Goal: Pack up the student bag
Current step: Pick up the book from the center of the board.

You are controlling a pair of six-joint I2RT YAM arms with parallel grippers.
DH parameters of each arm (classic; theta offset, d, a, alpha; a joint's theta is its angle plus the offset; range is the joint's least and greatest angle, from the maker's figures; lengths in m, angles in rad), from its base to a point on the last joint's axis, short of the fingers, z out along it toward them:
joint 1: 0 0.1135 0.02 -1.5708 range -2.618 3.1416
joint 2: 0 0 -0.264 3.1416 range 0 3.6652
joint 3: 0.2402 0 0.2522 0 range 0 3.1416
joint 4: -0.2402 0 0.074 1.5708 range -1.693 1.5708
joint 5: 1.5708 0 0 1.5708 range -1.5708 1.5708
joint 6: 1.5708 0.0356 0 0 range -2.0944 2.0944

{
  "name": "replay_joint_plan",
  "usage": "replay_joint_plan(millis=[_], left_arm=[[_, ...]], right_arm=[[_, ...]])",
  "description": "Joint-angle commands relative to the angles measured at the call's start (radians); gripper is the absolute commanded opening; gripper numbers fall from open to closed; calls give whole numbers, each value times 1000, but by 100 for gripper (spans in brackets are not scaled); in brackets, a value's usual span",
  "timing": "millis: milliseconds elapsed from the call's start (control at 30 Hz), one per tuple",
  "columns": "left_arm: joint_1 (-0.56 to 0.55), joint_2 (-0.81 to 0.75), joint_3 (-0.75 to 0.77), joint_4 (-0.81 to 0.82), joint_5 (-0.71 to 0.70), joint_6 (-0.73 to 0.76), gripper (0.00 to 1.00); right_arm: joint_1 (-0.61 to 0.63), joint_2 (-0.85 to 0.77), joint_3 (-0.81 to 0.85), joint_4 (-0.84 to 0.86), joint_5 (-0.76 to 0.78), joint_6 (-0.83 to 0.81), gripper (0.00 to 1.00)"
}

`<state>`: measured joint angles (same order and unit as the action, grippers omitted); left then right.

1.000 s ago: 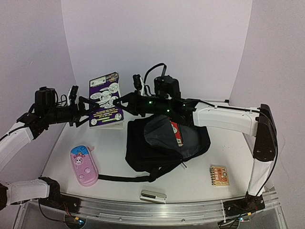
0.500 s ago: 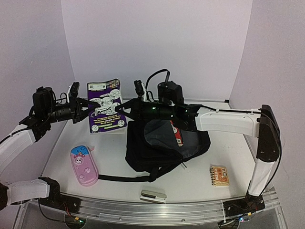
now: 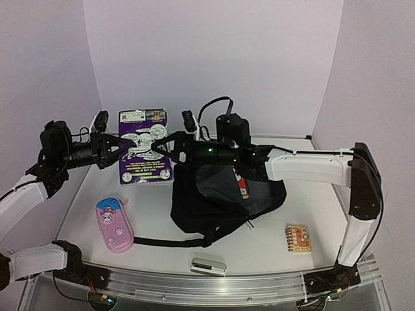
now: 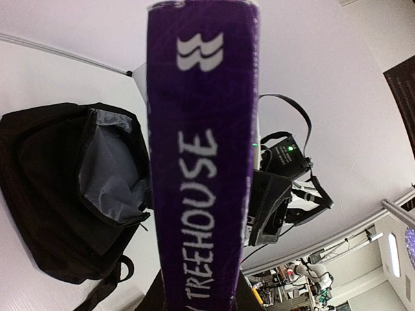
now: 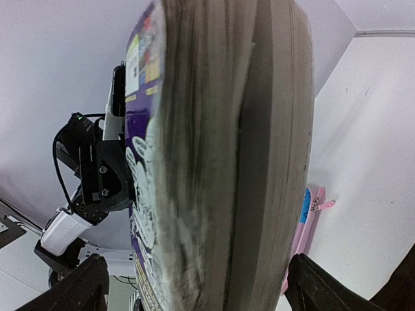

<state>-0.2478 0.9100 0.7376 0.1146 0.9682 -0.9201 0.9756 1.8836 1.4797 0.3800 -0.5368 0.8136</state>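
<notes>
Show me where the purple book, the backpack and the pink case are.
purple book [image 3: 144, 159], top view, middle of its cover.
backpack [image 3: 201, 210], top view, black front panel.
pink case [image 3: 114, 224], top view, middle of its lid.

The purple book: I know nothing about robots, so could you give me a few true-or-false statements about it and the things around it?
1. The left gripper grips the purple book by its spine. True.
2. The right gripper is clamped tight on the book. False: its jaws stand open around the page edge.
3. The black backpack is zipped shut. False: it gapes open, with its grey lining showing.
4. A pink pencil case lies on the table, left of the backpack. True.
5. The small spiral notebook sits inside the backpack. False: it lies on the table to the right of it.
</notes>
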Motion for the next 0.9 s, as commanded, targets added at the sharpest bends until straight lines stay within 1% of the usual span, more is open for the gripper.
replay_joint_plan(millis=[0,100,167,233,267,333,367,400,467,500,533,567,633,667,733,767,800,867], left_arm=[[-1,-44,23,178,66,-43,0],[-1,-56,26,178,73,-43,0],[-1,-60,27,156,64,-30,0],[-2,-59,24,146,59,-25,0],[-2,-56,21,143,58,-23,0],[-2,-48,15,143,56,-22,0],[-1,-46,12,142,55,-19,0],[-1,-42,10,138,50,-14,0],[-1,-37,12,94,35,14,0],[-2,-32,17,48,13,40,0],[-1,-26,21,7,-8,65,4],[-1,-19,22,-27,-27,85,13],[-1,-2,19,-92,-70,123,37],[-3,10,17,-145,-101,143,54],[-8,45,17,-237,-176,188,71],[-17,63,15,-284,-221,203,77],[-32,76,6,-312,-252,202,80],[-60,104,-17,-323,-311,186,84]], right_arm=[[-6,47,67,57,-89,11,94],[-6,64,83,64,-128,19,93],[-5,63,86,91,-160,25,86],[-6,55,81,128,-185,41,74],[-5,49,76,149,-196,51,65],[-5,36,66,195,-203,78,51],[-5,30,58,217,-206,92,41],[-5,22,51,235,-207,104,33],[-5,2,31,256,-189,114,19],[-6,-16,17,260,-171,109,11],[-6,-35,1,260,-143,101,5],[-6,-57,-21,256,-107,92,1],[-7,-106,-63,232,-40,56,0],[-11,-138,-83,208,4,35,0],[-17,-186,-85,82,90,-31,0],[-21,-207,-75,-8,152,-77,0],[-27,-229,-60,-76,203,-109,0],[-46,-263,-31,-233,306,-173,0]])
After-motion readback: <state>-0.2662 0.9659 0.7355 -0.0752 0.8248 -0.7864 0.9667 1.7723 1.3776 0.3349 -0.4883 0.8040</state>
